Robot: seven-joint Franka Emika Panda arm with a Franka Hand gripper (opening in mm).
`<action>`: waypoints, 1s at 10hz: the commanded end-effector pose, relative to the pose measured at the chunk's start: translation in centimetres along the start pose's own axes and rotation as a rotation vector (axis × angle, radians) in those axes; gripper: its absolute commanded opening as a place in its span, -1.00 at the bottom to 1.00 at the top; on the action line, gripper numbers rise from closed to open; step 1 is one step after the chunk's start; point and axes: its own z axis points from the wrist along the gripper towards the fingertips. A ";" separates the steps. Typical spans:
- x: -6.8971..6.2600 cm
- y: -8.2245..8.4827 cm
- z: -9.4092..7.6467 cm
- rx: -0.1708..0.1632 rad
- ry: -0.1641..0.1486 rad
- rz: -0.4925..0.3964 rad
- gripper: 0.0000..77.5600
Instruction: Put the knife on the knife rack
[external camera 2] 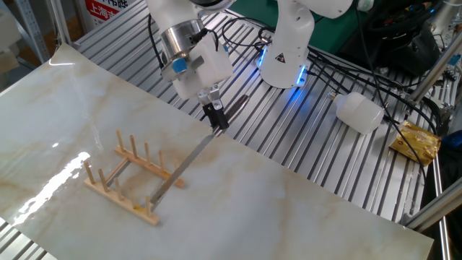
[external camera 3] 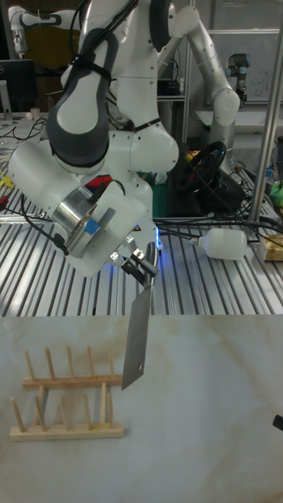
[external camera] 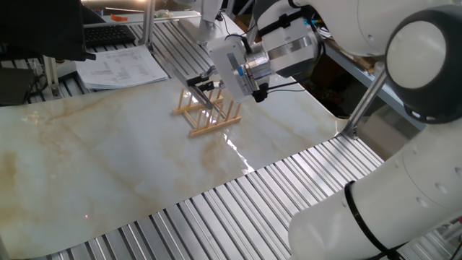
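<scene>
1. The end effector is clamped tight on the handle of the knife, carrying it in the air above the marble-patterned tabletop.
2. The knife is held roughly level, pointing away from the robot's base; in the tall fixed view the blade looks nearly vertical, tip lowest in the picture.
3. In the other fixed view the blade tip lies over the rack's end nearest the end effector, between its two peg rows; the steel does not touch the wood.
4. The rack stands upright on the tabletop, its pegs pointing up.
5. In one fixed view the end effector hovers just above the rack.
6. A white plastic bottle lies on the ribbed metal surface, well apart from the rack.
</scene>
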 end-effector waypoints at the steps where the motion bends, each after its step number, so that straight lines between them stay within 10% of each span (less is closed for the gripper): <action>1: -0.7 -0.4 -0.4 -0.034 -0.012 -0.023 -0.96; 10: -1.3 -1.7 -1.3 -0.038 -0.009 -0.029 -0.96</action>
